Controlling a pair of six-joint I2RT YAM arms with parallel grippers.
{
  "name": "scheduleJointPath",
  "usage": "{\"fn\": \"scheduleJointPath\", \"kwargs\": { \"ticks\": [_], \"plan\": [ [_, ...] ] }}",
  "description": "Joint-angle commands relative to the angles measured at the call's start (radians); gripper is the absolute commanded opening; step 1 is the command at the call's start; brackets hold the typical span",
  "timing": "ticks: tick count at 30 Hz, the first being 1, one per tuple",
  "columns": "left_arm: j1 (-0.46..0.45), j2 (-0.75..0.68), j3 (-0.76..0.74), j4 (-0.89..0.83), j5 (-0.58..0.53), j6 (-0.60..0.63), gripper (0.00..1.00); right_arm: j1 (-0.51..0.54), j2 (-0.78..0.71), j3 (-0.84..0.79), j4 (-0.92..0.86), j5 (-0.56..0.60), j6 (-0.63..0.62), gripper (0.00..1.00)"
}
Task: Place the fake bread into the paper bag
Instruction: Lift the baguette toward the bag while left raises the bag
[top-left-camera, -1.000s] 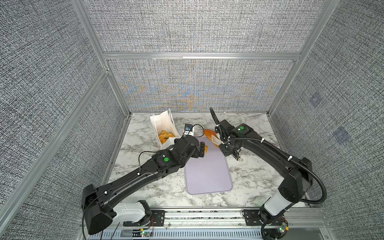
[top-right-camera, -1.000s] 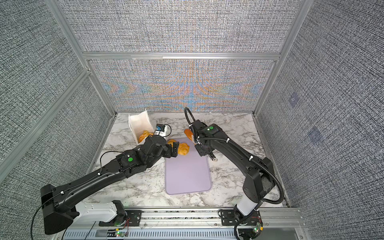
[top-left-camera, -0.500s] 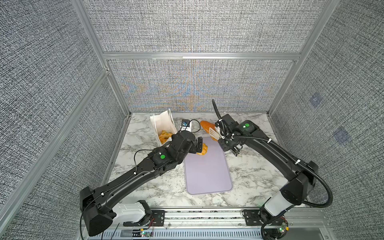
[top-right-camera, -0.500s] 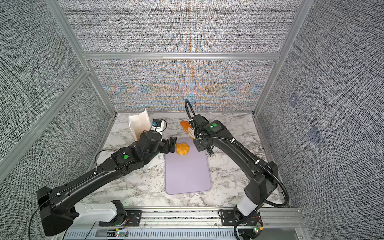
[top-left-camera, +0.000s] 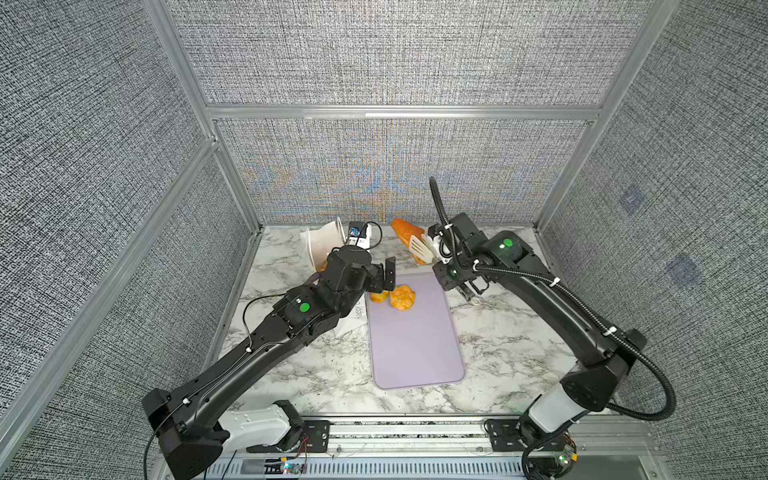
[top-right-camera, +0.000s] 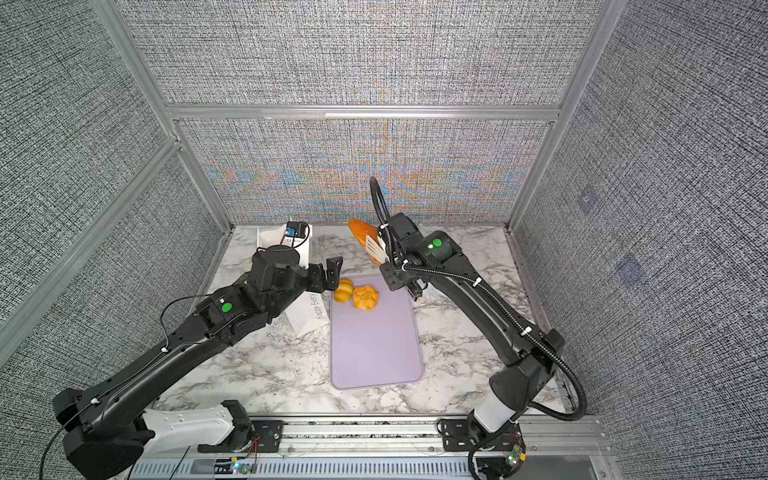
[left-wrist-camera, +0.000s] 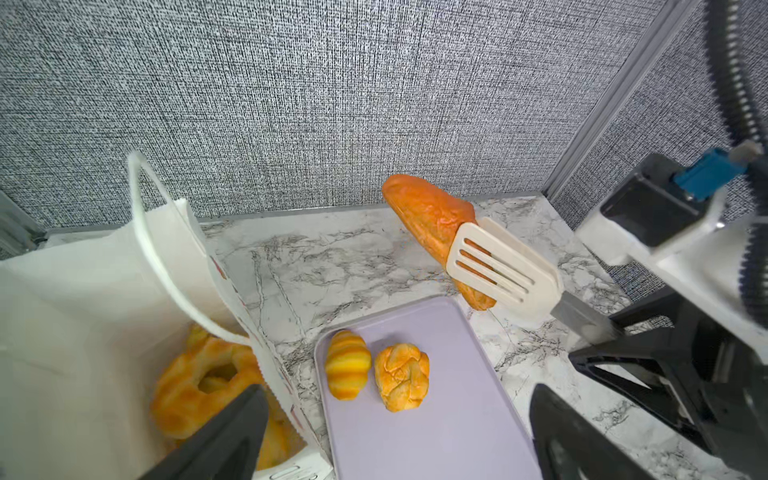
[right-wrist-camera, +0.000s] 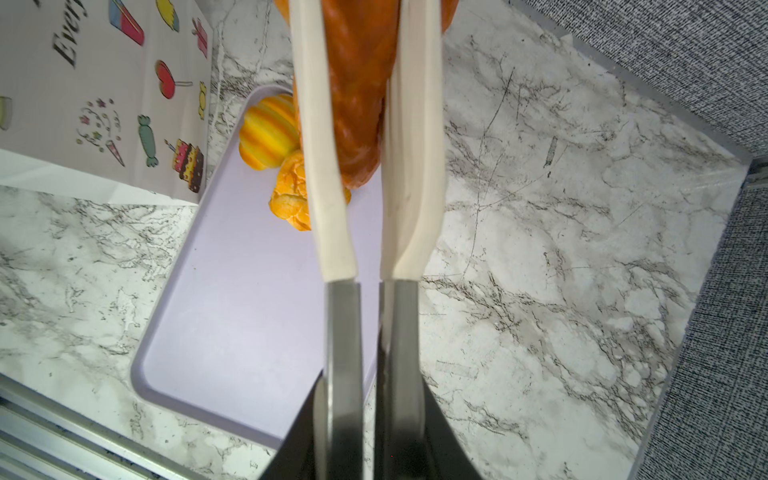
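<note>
One raised right gripper (right-wrist-camera: 370, 424) squeezing tongs (left-wrist-camera: 498, 266), loaf (left-wrist-camera: 424, 212) clamped

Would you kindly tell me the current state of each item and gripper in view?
paper bag: open, doughnut inside
lilac tray: lying flat
striped croissant: loose on lilac tray
round bun: loose beside striped croissant
long loaf: held in the air, clamped in tongs
tongs: squeezed on long loaf
left gripper: jaws open, empty
right gripper: jaws closed on tongs

**Bright, even light all round**

Both top views come in crisp, soft shadows on the bench (top-left-camera: 316, 374), rainbow moiré shimmering mid-frame on the back wall (top-right-camera: 365, 183). Right wrist view: the tongs (right-wrist-camera: 338, 332) blur close to the lens.
</note>
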Motion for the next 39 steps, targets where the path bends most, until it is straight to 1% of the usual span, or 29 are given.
{"fn": "scheduleJointPath", "kwargs": {
  "ticks": [1, 10, 19, 27, 32, 36, 39],
  "plan": [
    [0.013, -0.003, 0.031, -0.008, 0.019, 0.035, 0.99, 0.007, -0.011, 0.031, 0.054, -0.027, 0.005, 0.29],
    [0.054, 0.008, 0.143, -0.070, 0.021, 0.090, 0.99, 0.041, 0.047, 0.191, 0.066, -0.068, 0.009, 0.30],
    [0.091, -0.014, 0.209, -0.136, -0.027, 0.109, 0.99, 0.084, 0.111, 0.344, 0.089, -0.110, 0.013, 0.30],
    [0.113, -0.067, 0.226, -0.193, -0.109, 0.105, 0.99, 0.133, 0.148, 0.448, 0.137, -0.150, 0.023, 0.31],
    [0.124, -0.114, 0.219, -0.246, -0.173, 0.090, 0.99, 0.175, 0.142, 0.454, 0.192, -0.172, 0.022, 0.32],
    [0.129, -0.155, 0.229, -0.310, -0.247, 0.073, 0.99, 0.202, 0.141, 0.454, 0.205, -0.178, 0.013, 0.34],
    [0.130, -0.203, 0.210, -0.329, -0.286, 0.054, 0.99, 0.224, 0.138, 0.452, 0.214, -0.192, 0.012, 0.34]
  ]
}}
